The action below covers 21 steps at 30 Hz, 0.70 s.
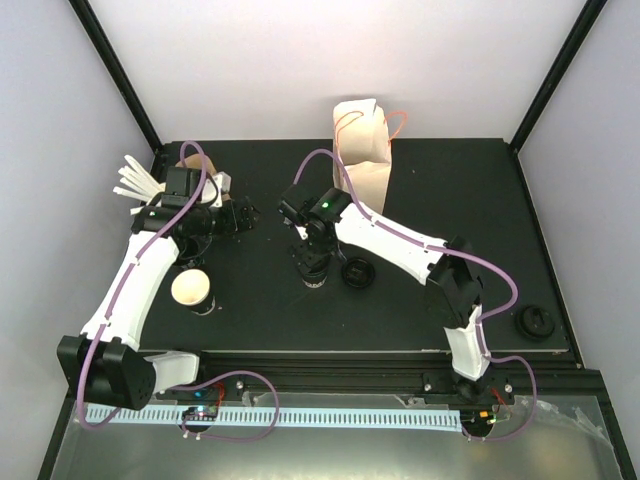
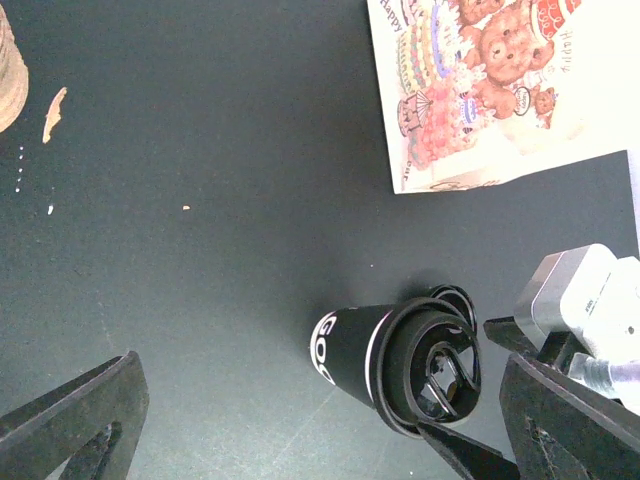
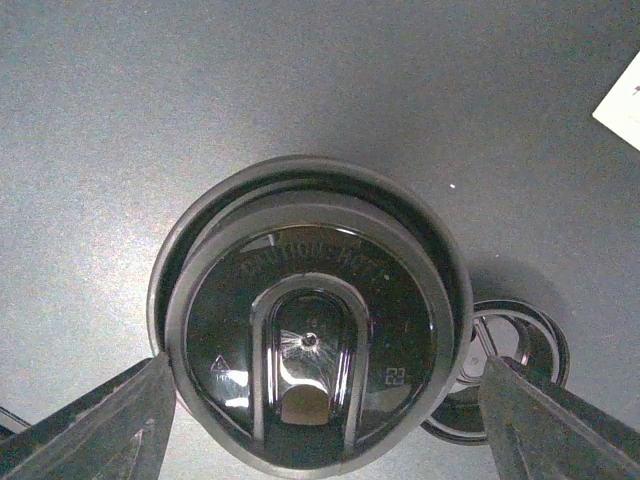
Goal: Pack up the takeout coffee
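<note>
- Judging from how things lie, the packing is at an early stage: the paper gift bag (image 1: pixel 362 150) stands at the far edge of the worktop (image 1: pixel 450 200), and no cup is seen going into it.
- Left gripper (image 2: pixel 320 360) is near the far-left corner, its jaws spread wide with nothing between them.
- Right gripper (image 3: pixel 328 365) hangs over the middle of the worktop. Its jaws stand on both sides of the lidded cup (image 3: pixel 310 320), apart and not clamped as far as I can see.
- That lidded cup is the only takeout coffee that looks ready, so I think it is the next one to be lifted.
- An open cup (image 1: pixel 190 288) stands toward the near-left, without a lid, so it probably needs one.
- One loose lid (image 1: pixel 358 272) lies just beside the lidded cup, and a second lid (image 1: pixel 535 322) is near the right edge.
- Hidden: the inside of the bag cannot be seen, so I cannot tell if something is already packed.
- The left arm covers much of the far-left corner; only the white stirrers (image 1: pixel 135 182) show clearly there.
- Whether the lid is fully pressed down is hard to make out.
</note>
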Available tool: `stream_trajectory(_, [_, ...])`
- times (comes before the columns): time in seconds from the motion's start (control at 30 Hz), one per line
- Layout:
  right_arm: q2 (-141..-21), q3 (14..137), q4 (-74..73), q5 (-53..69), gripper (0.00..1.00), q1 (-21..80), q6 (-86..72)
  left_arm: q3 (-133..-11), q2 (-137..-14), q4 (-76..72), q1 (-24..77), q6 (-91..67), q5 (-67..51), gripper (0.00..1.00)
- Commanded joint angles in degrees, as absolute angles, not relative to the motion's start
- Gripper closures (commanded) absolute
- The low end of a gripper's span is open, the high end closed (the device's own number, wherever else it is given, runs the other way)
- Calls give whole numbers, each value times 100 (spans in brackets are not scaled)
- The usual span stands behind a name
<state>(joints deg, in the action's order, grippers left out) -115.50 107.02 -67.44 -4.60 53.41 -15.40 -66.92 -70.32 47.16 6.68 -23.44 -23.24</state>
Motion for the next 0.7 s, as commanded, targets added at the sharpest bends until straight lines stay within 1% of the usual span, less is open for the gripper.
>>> stream_trajectory(0.0, [-11702, 10915, -6852, -568, 15, 5434, -1485, -6697, -6925, 4748, 603, -2431, -2265, 1])
stream_trajectory(0.3, [-11869, 11039, -6825, -431, 15, 5467, -1439, -6671, -6944, 4716, 581, -2413, -2360, 1])
stream_trajectory(0.47, [-11972, 11117, -6923, -524, 19, 5467, -1453, -6671, -6970, 4696, 580, -2416, -2390, 1])
stream_trajectory(0.67, [-11983, 11135, -6936, -616, 27, 5467, -1459, -6649, -6970, 4690, 574, -2424, -2397, 1])
